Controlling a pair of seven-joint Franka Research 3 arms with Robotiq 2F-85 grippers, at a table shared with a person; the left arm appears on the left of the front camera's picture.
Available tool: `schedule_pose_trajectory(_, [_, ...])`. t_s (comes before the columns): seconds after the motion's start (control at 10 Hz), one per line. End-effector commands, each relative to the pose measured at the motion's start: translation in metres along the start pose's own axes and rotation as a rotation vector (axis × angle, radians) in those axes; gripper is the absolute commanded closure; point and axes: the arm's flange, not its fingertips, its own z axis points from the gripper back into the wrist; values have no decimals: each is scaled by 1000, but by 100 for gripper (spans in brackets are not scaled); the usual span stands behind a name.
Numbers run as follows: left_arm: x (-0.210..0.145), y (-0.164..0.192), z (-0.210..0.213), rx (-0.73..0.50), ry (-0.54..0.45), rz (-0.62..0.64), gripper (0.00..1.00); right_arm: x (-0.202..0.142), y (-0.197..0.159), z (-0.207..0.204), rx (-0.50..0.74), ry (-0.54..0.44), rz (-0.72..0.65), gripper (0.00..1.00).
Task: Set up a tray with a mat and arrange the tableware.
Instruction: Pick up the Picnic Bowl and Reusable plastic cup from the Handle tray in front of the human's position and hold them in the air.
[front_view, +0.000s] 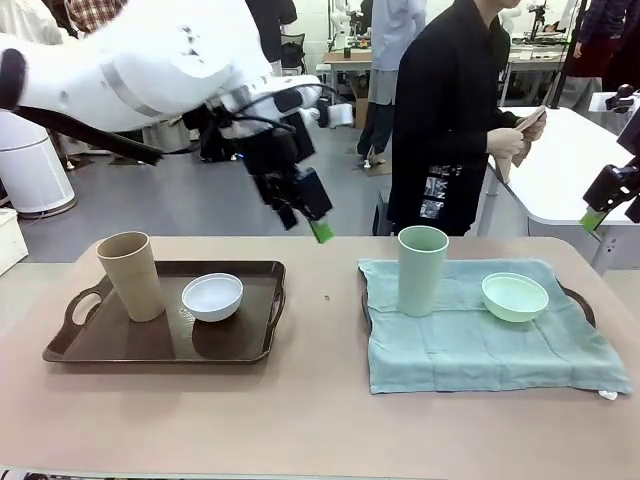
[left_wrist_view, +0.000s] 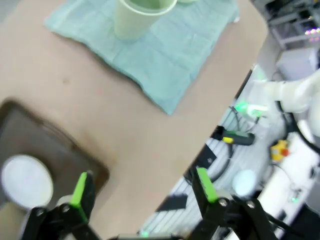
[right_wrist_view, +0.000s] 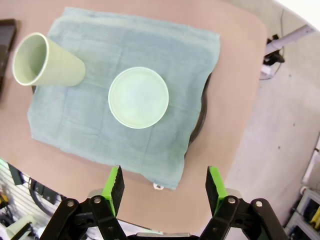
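Tan cup (front_view: 131, 275) and white bowl (front_view: 212, 296) stood just beside each other on a dark brown tray (front_view: 110, 345) in the left half of the desk (front_view: 320, 420), the cup upright toward the tray's left handle and the bowl to its right, nearer the tray's far rim. In the right half of the desk a blue-green mat (front_view: 480, 345) lay spread over a second tray (front_view: 582, 303), of which little more than the right rim and handle showed past the cloth. On the mat the pale green cup (front_view: 422, 270) stood upright near its far left corner, and the pale green bowl (front_view: 515, 296) sat well apart from it toward the right edge.

The left pincer (left_wrist_view: 142, 189) hung in the air above the far middle of the desk, between the two trays, jaws spread wide and holding nothing. The right pincer (right_wrist_view: 165, 187) was raised high by the desk's right edge and looked down on the mat, its green pads likewise parted and empty. A person in black (front_view: 445, 120) stood beyond the far edge, hands together at chest height
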Motion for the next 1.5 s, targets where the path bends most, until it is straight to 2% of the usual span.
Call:
schedule_pose_trajectory(0.0, [-90, 5, 66, 71, 25, 272, 0, -11, -6, 11, -33, -15, -43, 15])
schedule_pose_trajectory(0.1, [-129, 15, 96, 185, 2, 459, 0, -9, -2, 7, -28, -4, -42, 15])
schedule_pose_trajectory(0.2, [-148, 14, 110, 233, 14, 512, 0, -5, 7, 5, -31, 17, -42, 15])
schedule_pose_trajectory(0.3, [-84, 16, 70, 86, -8, 281, 0, -6, -7, 13, -6, -27, -20, 15])
schedule_pose_trajectory(0.4, [-84, 16, 70, 86, -8, 281, 0, -6, -7, 13, -6, -27, -20, 15])
schedule_pose_trajectory(0.5, [-142, 16, 110, 167, -32, 418, 0, -5, -4, 12, -4, -21, -23, 15])
schedule_pose_trajectory(0.6, [-144, 25, 130, 22, -238, 304, 0, -3, -2, 23, 158, -48, -30, 15])
schedule_pose_trajectory(0.7, [-166, 40, 151, -155, -400, 228, 0, -8, -1, 29, 356, -64, -75, 15])
schedule_pose_trajectory(0.8, [-197, 56, 160, -339, -529, 149, 0, -18, -5, 26, 536, -57, -195, 15])
schedule_pose_trajectory(0.9, [-221, 80, 161, -528, -613, 71, 0, -27, -16, 20, 769, 9, -331, 15])
schedule_pose_trajectory(1.0, [-230, 104, 146, -611, -525, 126, 0, -39, -26, 14, 711, 99, -407, 15])
schedule_pose_trajectory(1.1, [-194, 64, 182, -179, -487, 239, 0, -19, 0, 22, 481, -43, -151, 15])
schedule_pose_trajectory(1.2, [-194, 64, 182, -179, -487, 239, 0, -19, 0, 22, 481, -43, -151, 15])
schedule_pose_trajectory(1.3, [-229, 93, 173, -333, -574, 186, 0, -37, -14, 17, 621, 14, -230, 15])
schedule_pose_trajectory(1.4, [-218, 99, 170, -491, -675, 129, 0, -35, -18, 14, 1041, 52, -325, 15])
